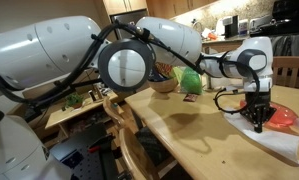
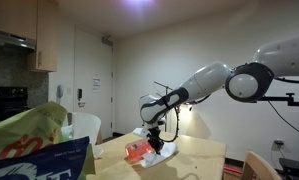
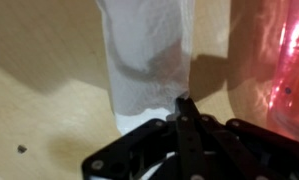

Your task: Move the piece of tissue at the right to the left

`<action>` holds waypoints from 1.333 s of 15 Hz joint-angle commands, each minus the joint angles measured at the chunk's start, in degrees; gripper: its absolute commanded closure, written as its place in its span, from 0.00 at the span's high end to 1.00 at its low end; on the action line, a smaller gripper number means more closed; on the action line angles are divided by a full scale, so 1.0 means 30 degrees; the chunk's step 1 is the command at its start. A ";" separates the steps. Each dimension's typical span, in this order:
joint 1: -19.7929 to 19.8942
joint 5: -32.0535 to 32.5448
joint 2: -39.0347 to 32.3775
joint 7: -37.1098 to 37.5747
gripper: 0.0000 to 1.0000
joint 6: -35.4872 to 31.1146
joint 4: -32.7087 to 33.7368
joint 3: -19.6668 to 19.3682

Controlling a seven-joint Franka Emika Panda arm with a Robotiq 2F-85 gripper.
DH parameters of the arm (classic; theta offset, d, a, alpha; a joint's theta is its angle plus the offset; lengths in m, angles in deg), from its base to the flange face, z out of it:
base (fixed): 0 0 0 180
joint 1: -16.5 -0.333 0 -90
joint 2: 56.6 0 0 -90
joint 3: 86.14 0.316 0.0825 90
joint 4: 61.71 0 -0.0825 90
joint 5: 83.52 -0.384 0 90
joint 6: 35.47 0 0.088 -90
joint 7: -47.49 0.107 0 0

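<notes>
Task object: white strip of paper tissue (image 3: 144, 60), lying flat on the pale wooden table (image 3: 39, 70). In the wrist view it runs lengthwise away from the camera. In both exterior views it sits well in from the table's far end (image 1: 279, 142) (image 2: 161, 154), just beside a red translucent plastic object (image 3: 289, 60). Tissue and plastic look close but apart, with a strip of bare table between them.

Black claw (image 3: 184, 103): jaws pressed together with no gap visible, tips set on the near edge of the tissue. It appears to be pinching that edge, though the paper between the tips is too thin to confirm. An exterior view shows the claw low over the table, pointing down (image 1: 257, 122).

Step in hand (judgement): grasp made, transfer not begun, since the tissue lies on its starting side.

Next move calls for:
- A small lift, or a low drag, keeping the pinch closed.
- Travel sideways away from the red plastic so it is not brushed.
- Slow motion, because thin paper could tear or slip out.
- Release only once the tissue is well across.
</notes>
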 commanded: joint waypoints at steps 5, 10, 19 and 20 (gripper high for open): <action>0.0342 -0.0799 0.0154 0.0441 0.00 -0.0693 -0.2270 -0.0686; 0.0949 -0.1731 0.0777 0.2613 0.00 -0.0609 -0.3513 -0.0886; 0.1811 -0.2691 0.0755 0.6296 0.00 0.0155 -0.3438 -0.0757; 0.1870 -0.2838 0.0799 0.6731 0.00 0.0131 -0.3493 -0.0771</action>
